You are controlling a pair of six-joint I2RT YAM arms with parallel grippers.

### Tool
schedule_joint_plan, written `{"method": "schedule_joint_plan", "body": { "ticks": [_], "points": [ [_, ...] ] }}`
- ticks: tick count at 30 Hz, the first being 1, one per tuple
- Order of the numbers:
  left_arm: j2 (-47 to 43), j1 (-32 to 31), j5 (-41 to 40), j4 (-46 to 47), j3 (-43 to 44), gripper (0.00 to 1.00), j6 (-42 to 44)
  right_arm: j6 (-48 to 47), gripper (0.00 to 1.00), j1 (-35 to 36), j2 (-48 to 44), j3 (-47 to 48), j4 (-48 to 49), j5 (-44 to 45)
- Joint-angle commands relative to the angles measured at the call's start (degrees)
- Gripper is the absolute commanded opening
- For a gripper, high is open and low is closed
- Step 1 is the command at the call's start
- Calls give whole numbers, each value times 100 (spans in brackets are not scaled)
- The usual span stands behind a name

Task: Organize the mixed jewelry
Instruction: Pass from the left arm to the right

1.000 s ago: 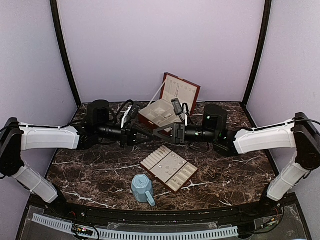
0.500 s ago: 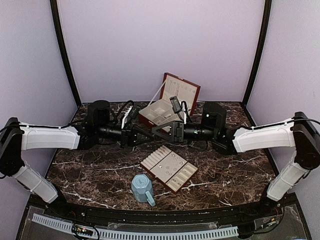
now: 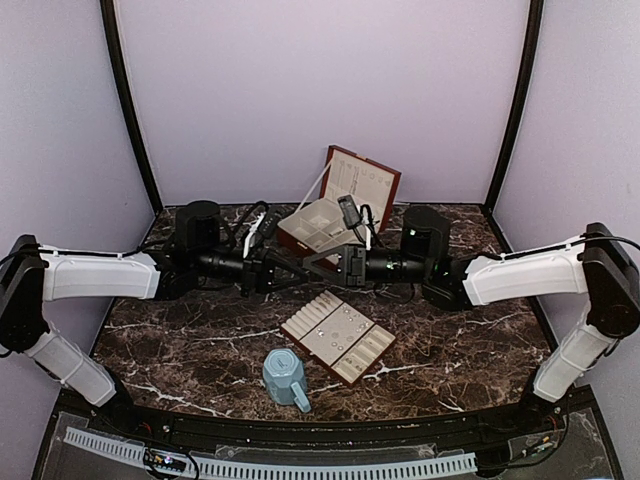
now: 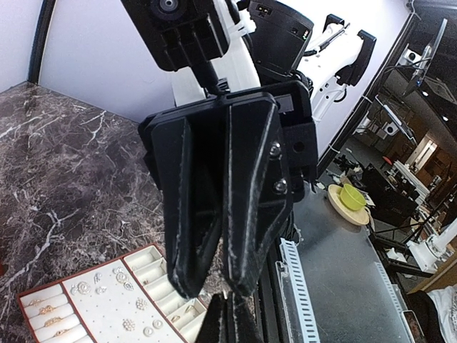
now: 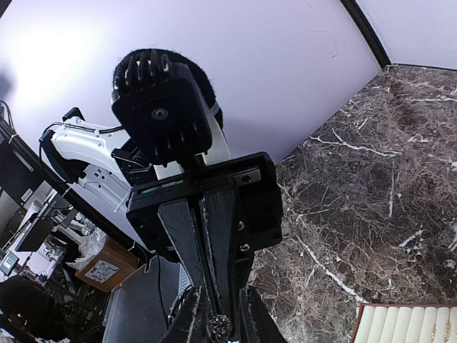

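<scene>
My two grippers meet tip to tip in mid-air above the table, behind the tray. My left gripper (image 3: 298,265) (image 4: 228,323) is shut on a small sparkly silvery stud (image 5: 220,327) held at its tips. My right gripper (image 3: 311,263) (image 5: 220,318) is open, with its fingers (image 4: 189,214) either side of the left gripper's tips and the stud. The cream-lined brown tray (image 3: 372,345) (image 4: 43,291) lies below and holds several small silvery studs (image 4: 80,287) and rings. No bracelet-sized hoop shows.
A light-blue faceted mug (image 3: 286,378) stands near the front, left of the tray. An open brown jewelry box (image 3: 335,205) with its lid raised stands at the back centre behind the grippers. The tray's corner shows in the right wrist view (image 5: 407,325).
My right gripper has barely moved but is closing, and its open fingers still overlap the left gripper's tips. The left arm has barely moved.
</scene>
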Motion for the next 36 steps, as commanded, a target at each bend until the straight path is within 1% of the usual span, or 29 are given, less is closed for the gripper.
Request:
{"method": "schedule_joint_plan", "body": {
  "ticks": [1,9,14,16,17,18,19,21,24,25,26,27,28,33,36],
  "points": [
    [-23,-16,53,17,12,0,52,-83,15,30,15,77,144,33],
    [-17,-18,37,15,8,0,52,-30,9,20,-49,-13,275,101],
    [8,-11,-17,-27,21,0,43,-32,7,20,-152,-84,270,244],
    [6,-17,-42,-42,25,14,48,-76,7,16,-221,-106,182,361],
    [-24,-17,-44,-51,18,30,67,-109,7,7,-261,-108,91,431],
    [-42,-18,-58,-53,-7,36,81,-160,7,-2,-299,-114,-26,511],
    [-117,-18,-98,-58,-28,49,106,-213,7,-17,-335,-116,-175,601],
    [-290,-18,-199,-103,-95,61,278,-352,7,-56,-406,-116,-507,783],
    [-673,-6,-595,-493,-175,66,662,-625,7,-102,-496,-169,-1011,1054],
    [-899,40,-927,-599,-182,68,840,-739,7,-103,-505,-172,-1211,1174],
    [-1007,82,-1079,-751,-192,69,899,-900,7,-96,-498,-136,-1480,1303],
    [-1206,212,-1402,-815,-190,70,967,-1014,7,-99,-465,-100,-1743,1421],
    [-1283,312,-1563,-972,-158,71,976,-1100,7,-103,-442,-84,-1924,1532],
    [-1673,1247,-2710,-1607,119,72,862,-1442,7,-12,-208,72,-2678,2137],
    [-1829,1490,-3402,-1994,253,72,870,-1584,7,120,140,231,-3013,2438]
  ]
}}
